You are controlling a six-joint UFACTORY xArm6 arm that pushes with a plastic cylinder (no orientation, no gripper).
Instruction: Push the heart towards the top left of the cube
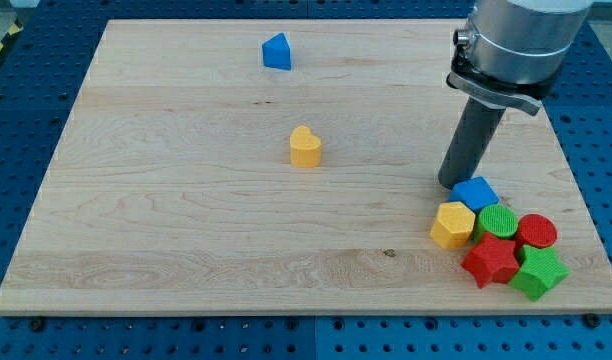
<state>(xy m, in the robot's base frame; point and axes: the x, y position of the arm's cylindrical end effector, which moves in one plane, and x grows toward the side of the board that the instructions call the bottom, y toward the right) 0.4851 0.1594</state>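
Note:
A yellow heart (pixel 305 147) lies near the middle of the wooden board (pixel 186 200). A blue cube (pixel 476 192) sits at the lower right, at the top of a cluster of blocks. My tip (pixel 453 184) rests on the board just to the left of the blue cube, close against its upper left edge, and far to the right of the yellow heart. The rod rises from it to the arm's grey body (pixel 511 45) at the view's top right.
Below the cube are a yellow hexagon (pixel 452 224), a green cylinder (pixel 497 221), a red cylinder (pixel 536 232), a red star (pixel 490 261) and a green star (pixel 539 272). A blue triangular block (pixel 276 52) lies near the board's top edge.

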